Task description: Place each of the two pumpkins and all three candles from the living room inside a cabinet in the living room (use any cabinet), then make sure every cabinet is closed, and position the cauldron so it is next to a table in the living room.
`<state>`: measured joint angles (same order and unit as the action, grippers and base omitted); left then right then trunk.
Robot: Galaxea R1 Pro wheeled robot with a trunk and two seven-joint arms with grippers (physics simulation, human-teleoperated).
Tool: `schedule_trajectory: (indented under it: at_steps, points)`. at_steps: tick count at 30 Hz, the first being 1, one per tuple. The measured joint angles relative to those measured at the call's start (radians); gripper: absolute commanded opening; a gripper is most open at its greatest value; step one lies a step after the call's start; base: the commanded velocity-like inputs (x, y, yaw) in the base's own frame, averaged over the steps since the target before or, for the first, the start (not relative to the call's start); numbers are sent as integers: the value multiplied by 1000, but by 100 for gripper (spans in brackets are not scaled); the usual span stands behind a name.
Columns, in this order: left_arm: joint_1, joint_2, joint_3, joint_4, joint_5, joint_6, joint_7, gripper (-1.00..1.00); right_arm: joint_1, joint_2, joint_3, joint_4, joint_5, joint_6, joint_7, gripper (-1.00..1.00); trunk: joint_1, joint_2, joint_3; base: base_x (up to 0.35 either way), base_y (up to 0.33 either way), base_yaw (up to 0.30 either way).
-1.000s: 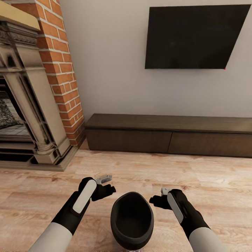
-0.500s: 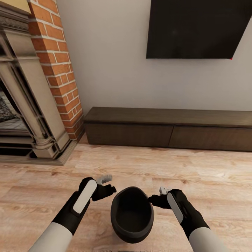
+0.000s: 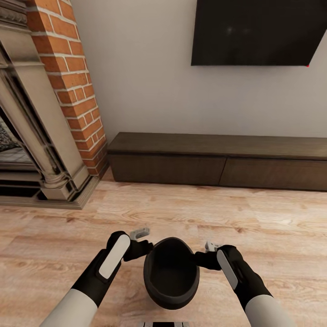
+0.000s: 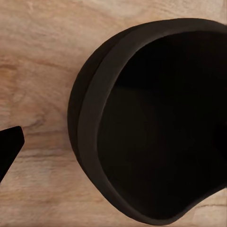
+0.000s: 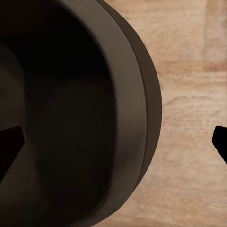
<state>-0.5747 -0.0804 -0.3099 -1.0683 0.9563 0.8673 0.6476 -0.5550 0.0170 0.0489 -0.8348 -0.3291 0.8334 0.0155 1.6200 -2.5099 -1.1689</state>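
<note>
The round matte-black cauldron (image 3: 171, 274) sits on the wood-plank floor (image 3: 254, 218) between both arms, left tool (image 3: 146, 247) and right tool (image 3: 203, 257) spread wide at its rim, probably for a two-sided lift.

We see a matte-black cauldron (image 3: 171, 274) on pale, grained wood planks (image 3: 254, 213). The cabinet (image 3: 218, 163) is dark brown; the brickwork (image 3: 68, 86) is red-orange.

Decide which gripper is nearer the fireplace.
Left. The left gripper sits at the cauldron's fireplace side; the right gripper sits at its opposite side.
</note>
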Motion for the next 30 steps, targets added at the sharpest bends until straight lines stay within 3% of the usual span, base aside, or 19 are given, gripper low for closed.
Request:
schedule_trajectory:
  at_steps: [12,19,30]
  points:
    - [0,-5,-29,0,-3,-16,0,100,0,1,0,-11,-8,-53,2,100,0,0,0,0,0,0]
    - [-1,-6,-87,28,-8,-84,0,100,0,1,1,-6,-6,-60,1,100,1,0,-8,0,0,0]
    - [-1,-9,-97,35,-10,-105,0,100,0,1,2,-9,-5,-60,1,100,2,-1,-19,0,0,0]
